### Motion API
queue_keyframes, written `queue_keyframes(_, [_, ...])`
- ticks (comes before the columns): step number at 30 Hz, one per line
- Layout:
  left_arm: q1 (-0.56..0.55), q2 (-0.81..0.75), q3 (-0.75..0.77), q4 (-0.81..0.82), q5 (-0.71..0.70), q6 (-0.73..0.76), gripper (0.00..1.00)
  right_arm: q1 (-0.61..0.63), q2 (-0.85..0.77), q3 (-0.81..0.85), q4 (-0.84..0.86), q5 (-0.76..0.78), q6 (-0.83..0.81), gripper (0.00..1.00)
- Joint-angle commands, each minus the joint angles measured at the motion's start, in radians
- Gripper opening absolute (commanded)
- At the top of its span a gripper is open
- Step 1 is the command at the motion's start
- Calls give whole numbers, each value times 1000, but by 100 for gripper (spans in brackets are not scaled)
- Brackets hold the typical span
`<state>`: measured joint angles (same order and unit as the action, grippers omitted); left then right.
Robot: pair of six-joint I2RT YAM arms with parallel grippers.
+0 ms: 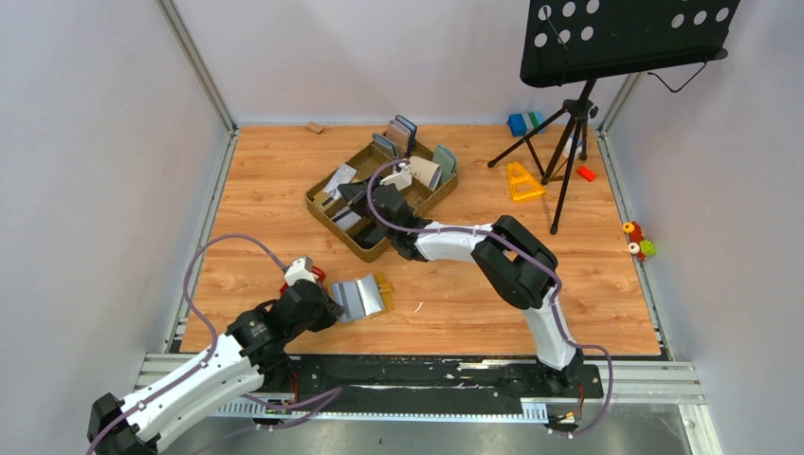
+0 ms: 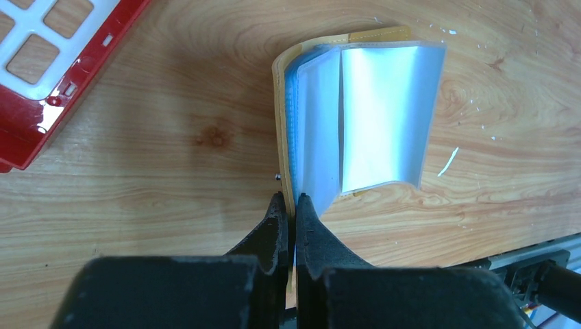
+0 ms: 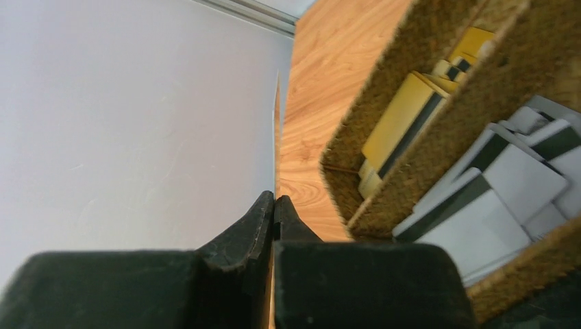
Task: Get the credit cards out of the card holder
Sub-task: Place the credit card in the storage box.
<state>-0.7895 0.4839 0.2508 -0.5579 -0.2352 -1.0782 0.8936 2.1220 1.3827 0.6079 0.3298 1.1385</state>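
Observation:
The mustard-yellow card holder (image 1: 363, 298) lies open on the wood floor near the front left. Its silvery clear sleeves (image 2: 384, 110) fan up from the yellow cover (image 2: 280, 103). My left gripper (image 2: 294, 199) is shut on the near edge of that cover, and shows in the top view (image 1: 327, 308). My right gripper (image 1: 353, 196) hangs over the brown tray (image 1: 318, 204). It is shut on a thin pale grey credit card (image 3: 137, 137) held edge-on, which shows as a thin sliver near the middle of the right wrist view. More grey cards (image 3: 507, 178) lie in the tray.
A red basket (image 1: 311, 276) sits just left of the card holder and shows in the left wrist view (image 2: 62, 68). Upright wallets (image 1: 403, 133) stand at the tray's far end. A music stand tripod (image 1: 569, 123), a yellow toy (image 1: 521, 180) and small blocks (image 1: 640, 242) are at the right.

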Motion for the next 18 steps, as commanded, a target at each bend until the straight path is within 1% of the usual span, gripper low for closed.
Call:
queue_keyframes(1, [3, 24, -18, -102, -65, -11, 0, -3, 6, 16, -30, 40, 13, 0])
queue_keyframes(7, [3, 48, -23, -66, -52, -3, 0, 4, -4, -66, -38, 52, 86, 0])
queue_keyframes(13, [3, 57, -23, -62, -53, 20, 0, 26, 23, -83, -44, 66, 119, 0])
queue_keyframes(17, [4, 53, -24, -62, -50, 27, 0, 27, 52, -58, -40, 47, 124, 5])
queue_keyframes(18, [3, 51, -24, -64, -50, 29, 0, 27, 56, -54, -40, 46, 123, 10])
